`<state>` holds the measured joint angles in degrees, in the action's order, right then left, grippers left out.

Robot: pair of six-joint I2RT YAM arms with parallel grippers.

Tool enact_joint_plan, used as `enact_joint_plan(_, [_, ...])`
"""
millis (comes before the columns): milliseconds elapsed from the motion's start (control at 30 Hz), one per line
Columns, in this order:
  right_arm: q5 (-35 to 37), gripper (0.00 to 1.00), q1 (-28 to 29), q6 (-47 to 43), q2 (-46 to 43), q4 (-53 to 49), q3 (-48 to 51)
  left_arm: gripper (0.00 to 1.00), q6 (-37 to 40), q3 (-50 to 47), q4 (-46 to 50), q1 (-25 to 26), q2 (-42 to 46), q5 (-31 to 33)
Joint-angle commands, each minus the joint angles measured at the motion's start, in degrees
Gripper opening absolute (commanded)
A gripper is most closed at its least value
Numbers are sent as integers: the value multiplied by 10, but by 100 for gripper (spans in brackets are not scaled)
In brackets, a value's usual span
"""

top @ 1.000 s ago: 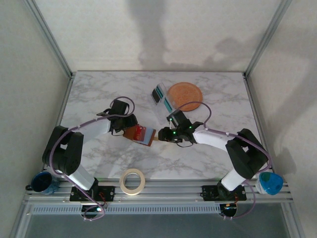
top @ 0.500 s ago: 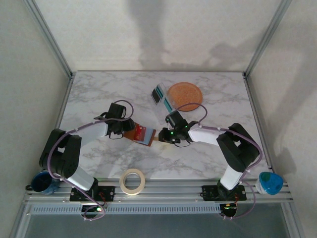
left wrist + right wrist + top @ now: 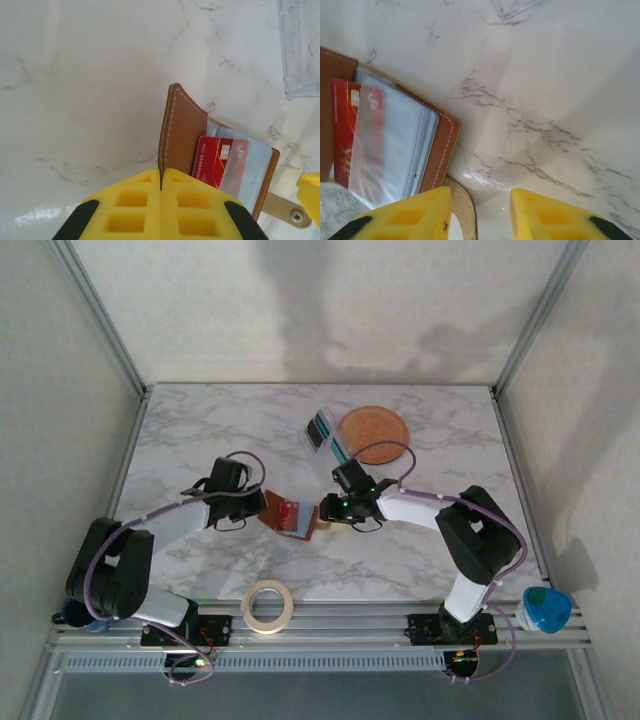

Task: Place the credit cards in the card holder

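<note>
Card holder (image 3: 290,517) lies open on the marble desk (image 3: 200,430), mid-front, between your two end effectors. Left end effector (image 3: 161,176) is clamped: both yellow fingers are pressed together on the edge of the brown leather flap, which stands up off the desk in the left wrist view. Right end effector (image 3: 480,200) has its jaws apart, low over the desk at the holder's strap side. The strap tab (image 3: 464,210) curls up just beside the finger on the left of the right wrist view, and nothing is pinched that you can see.

Inside the holder you've got a red card (image 3: 212,161) tucked in a pocket, with the clear inner pockets (image 3: 247,167) lying partly over it.

From above, the left end effector is on the holder's left edge and the right one is at its right edge. Can't tell if that one is touching.

The other credit cards (image 3: 322,428), teal, sit at the end of the clear plastic sleeve (image 3: 338,448) further back; in it or on it, can't tell. That's just beside the round orange plate (image 3: 375,430) and well apart from the holder.

Tape roll (image 3: 267,605) is at the front edge between the arm bases, dark blue cup (image 3: 85,608) at the front left rail, light blue object (image 3: 545,610) at the front right rail
</note>
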<state>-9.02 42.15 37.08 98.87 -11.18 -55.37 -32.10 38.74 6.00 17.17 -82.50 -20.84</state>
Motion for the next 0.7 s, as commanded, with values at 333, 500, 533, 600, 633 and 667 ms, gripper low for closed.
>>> enact_joint_plan(333, [145, 76, 113, -54, 11, -164, -156, 0, -125, -91, -86, 41, 86, 28])
enact_joint_plan(500, [123, 76, 113, -20, 60, -154, -198, 0, -189, -124, -115, 63, 120, 64])
enact_joint_plan(533, [105, 74, 113, -14, 63, -141, -201, 0, -198, -130, -122, 67, 126, 67])
enact_joint_plan(600, [48, 63, 110, 5, 65, -92, -190, 0, -210, -137, -130, 71, 137, 74])
enact_joint_plan(633, [18, 51, 107, 20, 65, -62, -181, 0, -216, -141, -135, 73, 142, 75])
enact_joint_plan(667, [-1, 43, 104, 32, 66, -44, -176, 0, -218, -144, -140, 74, 145, 76])
